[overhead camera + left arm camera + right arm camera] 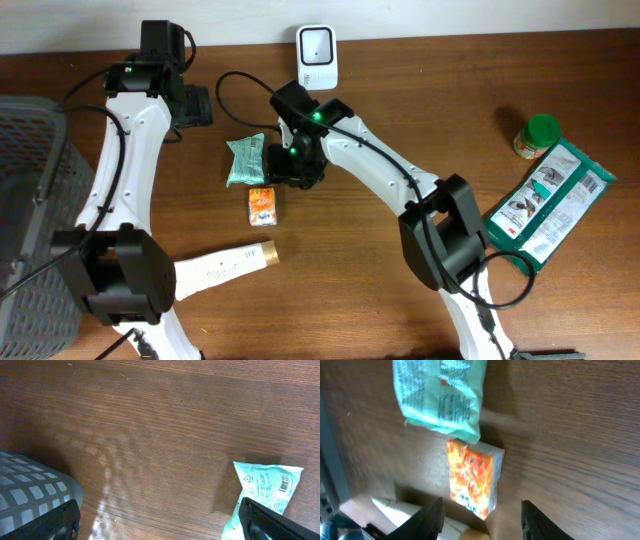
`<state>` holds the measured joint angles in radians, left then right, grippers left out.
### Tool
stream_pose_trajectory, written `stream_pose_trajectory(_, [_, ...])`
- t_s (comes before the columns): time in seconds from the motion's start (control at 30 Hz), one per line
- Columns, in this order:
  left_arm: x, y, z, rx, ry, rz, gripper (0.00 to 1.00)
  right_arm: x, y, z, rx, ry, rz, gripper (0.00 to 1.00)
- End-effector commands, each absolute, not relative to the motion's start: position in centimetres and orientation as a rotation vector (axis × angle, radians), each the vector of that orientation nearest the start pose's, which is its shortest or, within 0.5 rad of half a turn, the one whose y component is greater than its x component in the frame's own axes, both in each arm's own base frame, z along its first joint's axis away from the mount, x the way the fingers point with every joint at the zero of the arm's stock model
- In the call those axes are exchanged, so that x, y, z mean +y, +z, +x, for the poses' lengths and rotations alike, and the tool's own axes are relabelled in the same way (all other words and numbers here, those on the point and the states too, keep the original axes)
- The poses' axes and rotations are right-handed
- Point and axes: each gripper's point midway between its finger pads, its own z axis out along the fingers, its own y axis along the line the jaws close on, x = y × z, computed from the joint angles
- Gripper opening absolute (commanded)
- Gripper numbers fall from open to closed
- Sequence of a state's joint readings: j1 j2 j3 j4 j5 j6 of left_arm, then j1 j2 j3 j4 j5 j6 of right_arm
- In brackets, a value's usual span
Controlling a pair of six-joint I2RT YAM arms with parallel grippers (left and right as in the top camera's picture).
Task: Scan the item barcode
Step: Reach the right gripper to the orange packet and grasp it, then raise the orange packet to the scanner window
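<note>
A small orange box (pixel 262 205) (pixel 472 477) lies flat on the wooden table. A mint-green packet (pixel 245 160) (pixel 440 395) lies just behind it, with a barcode visible in the left wrist view (pixel 267 490). The white scanner (pixel 317 55) stands at the table's back edge. My right gripper (pixel 283 170) (pixel 482 522) hovers over the orange box. It is open, its fingers (pixel 427 520) stand apart, and it holds nothing. My left gripper (pixel 195 105) (pixel 160 527) is wide open over bare wood, left of the green packet.
A grey mesh basket (pixel 30 200) (pixel 30 490) stands at the left edge. A white tube (pixel 225 265) lies near the front. At the right stand a green-lidded jar (pixel 537 135) and a large green and white pouch (pixel 550 205).
</note>
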<state>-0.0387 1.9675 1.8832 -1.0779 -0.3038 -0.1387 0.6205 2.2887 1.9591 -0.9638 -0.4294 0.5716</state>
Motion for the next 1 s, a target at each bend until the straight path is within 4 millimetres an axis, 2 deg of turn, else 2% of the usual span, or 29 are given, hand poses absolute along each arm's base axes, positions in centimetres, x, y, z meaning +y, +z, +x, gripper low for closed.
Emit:
stream_pose_trajectory(0.0, [3.6, 18.9, 46.8, 2.653, 0.365, -0.226, 0.99, 36.6, 4.5, 35.7, 3.110, 0.775, -0.150, 0.46])
stream_pose_trajectory(0.13, [3.6, 18.9, 46.8, 2.653, 0.364, -0.226, 0.99, 36.3, 3.1, 35.2, 3.129, 0.771, -0.108, 0.45])
stream_pose_trajectory(0.27, [3.6, 18.9, 46.8, 2.653, 0.365, -0.226, 0.99, 36.9, 0.8, 35.3, 3.092, 0.843, -0.085, 0.39])
stream_pose_trajectory(0.37, [3.6, 18.9, 46.8, 2.653, 0.365, -0.226, 0.99, 37.3, -0.6, 34.6, 3.120, 0.902, -0.081, 0.27])
stream_pose_trajectory(0.4, [3.6, 18.9, 46.8, 2.653, 0.365, -0.226, 0.99, 37.4, -0.7, 34.5, 3.127, 0.921, -0.082, 0.19])
stream_pose_trajectory(0.43, [3.6, 18.9, 46.8, 2.653, 0.365, -0.226, 0.99, 37.2, -0.6, 34.6, 3.128, 0.920, -0.074, 0.04])
stream_pose_trajectory(0.47, [3.6, 18.9, 46.8, 2.653, 0.365, -0.226, 0.99, 36.8, -0.7, 35.0, 3.130, 0.917, -0.054, 0.04])
stream_pose_trajectory(0.53, [3.6, 18.9, 46.8, 2.653, 0.365, -0.226, 0.99, 34.2, -0.1, 35.6, 3.153, 0.926, -0.062, 0.04])
stream_pose_trajectory(0.6, [3.6, 18.9, 46.8, 2.653, 0.365, -0.226, 0.99, 31.7, 2.2, 37.0, 3.107, 0.942, -0.126, 0.04])
stream_pose_trajectory(0.63, [3.6, 18.9, 46.8, 2.653, 0.365, -0.226, 0.99, 30.5, 5.2, 37.8, 3.029, 1.054, -0.220, 0.04])
stream_pose_trajectory(0.67, [3.6, 18.9, 46.8, 2.653, 0.365, -0.226, 0.99, 29.6, 7.0, 38.2, 2.981, 1.114, -0.265, 0.04])
stream_pose_trajectory(0.7, [3.6, 18.9, 46.8, 2.653, 0.365, -0.226, 0.99, 27.6, 10.0, 38.5, 2.913, 1.188, -0.315, 0.04])
stream_pose_trajectory(0.77, [3.6, 18.9, 46.8, 2.653, 0.365, -0.226, 0.99, 25.1, 13.1, 38.5, 2.833, 1.295, -0.361, 0.04])
stream_pose_trajectory(0.8, [3.6, 18.9, 46.8, 2.653, 0.364, -0.226, 0.99, 24.4, 14.5, 38.4, 2.783, 1.388, -0.361, 0.04])
stream_pose_trajectory(0.87, [3.6, 18.9, 46.8, 2.653, 0.365, -0.226, 0.99, 24.9, 19.3, 38.0, 2.497, 1.781, -0.464, 0.04])
stream_pose_trajectory(0.9, [3.6, 18.9, 46.8, 2.653, 0.365, -0.226, 0.99, 24.8, 20.7, 38.0, 2.415, 1.887, -0.458, 0.04])
stream_pose_trajectory(0.97, [3.6, 18.9, 46.8, 2.653, 0.365, -0.226, 0.99, 24.6, 22.0, 37.9, 2.348, 1.978, -0.445, 0.04])
